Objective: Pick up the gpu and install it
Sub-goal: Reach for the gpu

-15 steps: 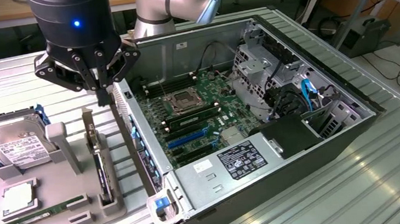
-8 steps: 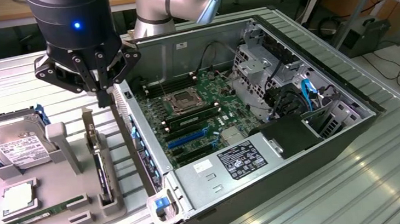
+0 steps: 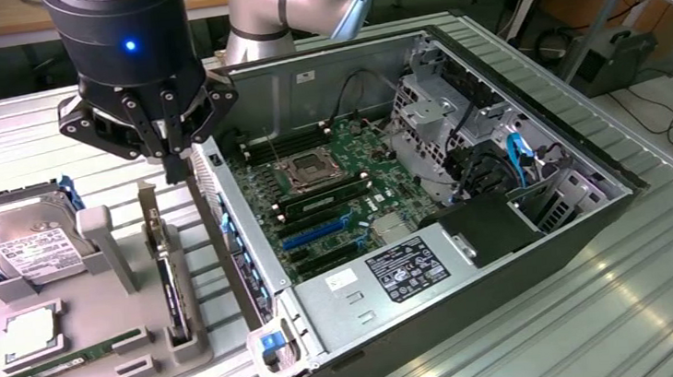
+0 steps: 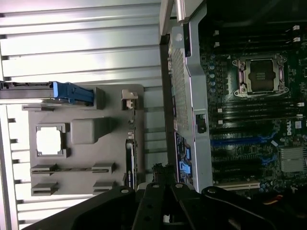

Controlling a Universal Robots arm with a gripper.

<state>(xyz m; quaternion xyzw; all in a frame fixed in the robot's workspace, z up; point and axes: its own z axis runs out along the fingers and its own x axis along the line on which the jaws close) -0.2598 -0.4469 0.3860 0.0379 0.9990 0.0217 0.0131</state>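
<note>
Exterior view: gray holder (image 3: 132,305) with hard drive (image 3: 27,246) and maybe gpu (image 3: 172,278) on edge; open computer case (image 3: 363,334) with motherboard (image 3: 337,188); metal table (image 3: 596,312); gripper (image 3: 174,167) pressed together above holder.

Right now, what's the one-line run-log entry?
gripper: shut, empty, above fixture tray edge beside PC case | gpu: upright in tray slot, not held | install: not done

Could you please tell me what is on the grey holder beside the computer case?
A hard drive, a square chip, a memory stick and the gpu, standing on edge in a slot whose walls hide its lower edge.
</note>
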